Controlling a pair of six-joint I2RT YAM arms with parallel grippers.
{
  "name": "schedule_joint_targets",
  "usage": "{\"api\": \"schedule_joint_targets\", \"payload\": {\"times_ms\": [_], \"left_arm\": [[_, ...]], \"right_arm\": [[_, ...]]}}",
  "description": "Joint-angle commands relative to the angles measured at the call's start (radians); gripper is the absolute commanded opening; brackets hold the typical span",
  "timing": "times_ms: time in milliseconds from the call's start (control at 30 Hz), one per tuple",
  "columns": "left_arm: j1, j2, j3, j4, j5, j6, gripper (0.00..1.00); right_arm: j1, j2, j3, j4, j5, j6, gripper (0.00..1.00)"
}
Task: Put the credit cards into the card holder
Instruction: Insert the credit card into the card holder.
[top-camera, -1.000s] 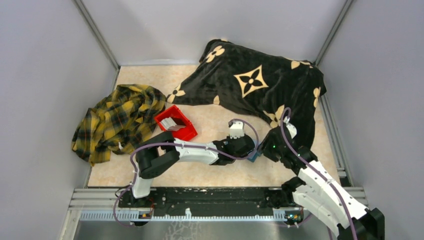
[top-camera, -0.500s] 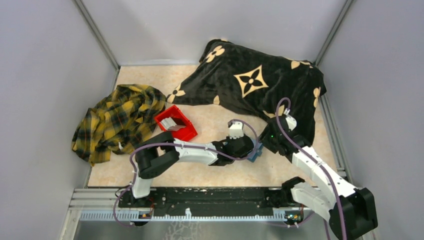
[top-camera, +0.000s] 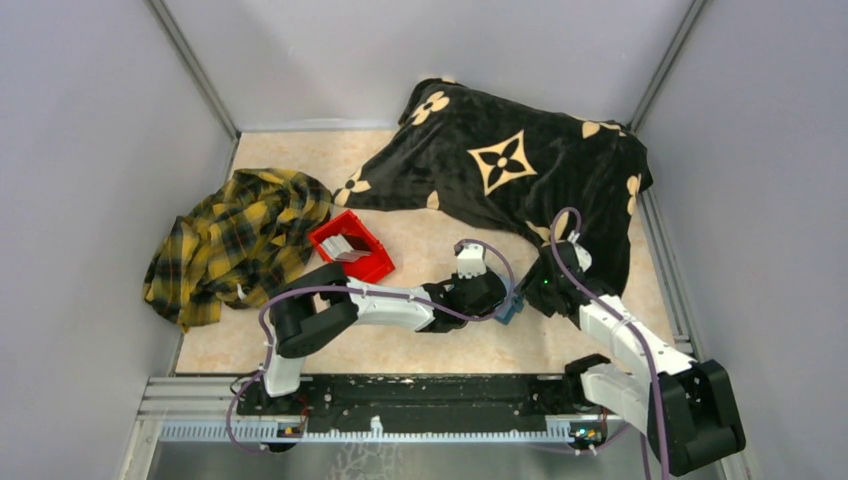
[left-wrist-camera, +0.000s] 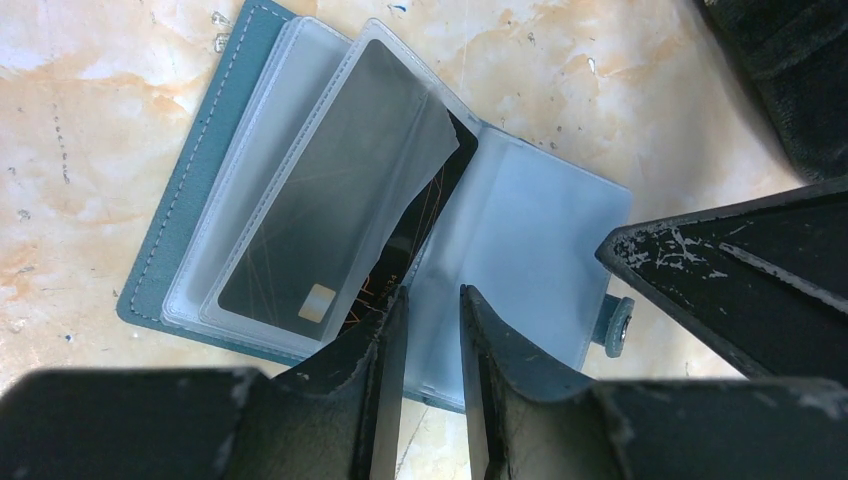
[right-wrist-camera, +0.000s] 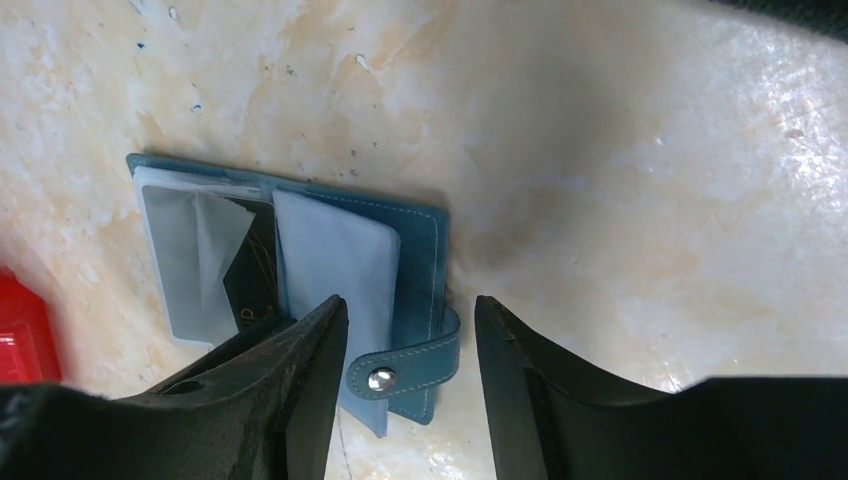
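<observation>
- Grey cards (top-camera: 344, 247) are lying in the red bin (top-camera: 378, 266), well left of the holder (left-wrist-camera: 530, 220), not yet loaded.
- The left gripper (left-wrist-camera: 430, 295) is pinching the holder's clear sleeves at the fold. If it lifts, the springy clear sleeves (left-wrist-camera: 250, 190) are likely flipping shut.
- The holder is lying open on the table, and one dark card (left-wrist-camera: 400, 240) is sitting in a sleeve. A nudge could be sliding it out.
- The right gripper (right-wrist-camera: 410, 300) is hanging half open and empty over the holder's strap (right-wrist-camera: 425, 365). A finger snagging that strap risks dragging the holder.
</observation>
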Motion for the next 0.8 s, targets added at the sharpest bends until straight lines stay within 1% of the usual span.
{"api": "schedule_joint_targets", "payload": {"times_ms": [0, 500, 633, 767], "left_arm": [[-0.003, 0.123, -0.081, -0.200, 0.126, -0.006, 0.34], [-0.003, 0.132, -0.073, -0.200, 0.132, 0.001, 0.33], [-0.002, 0.135, -0.072, -0.204, 0.134, 0.004, 0.34], [-0.003, 0.144, -0.071, -0.204, 0.142, 0.003, 0.34]], "right_arm": [[-0.023, 0.008, -0.027, 0.081, -0.021, -0.011, 0.51], [-0.057, 0.086, -0.149, 0.233, -0.089, -0.006, 0.51], [-0.057, 0.076, -0.212, 0.323, -0.135, 0.030, 0.51], [-0.056, 0.037, -0.296, 0.457, -0.199, 0.060, 0.51]]}}
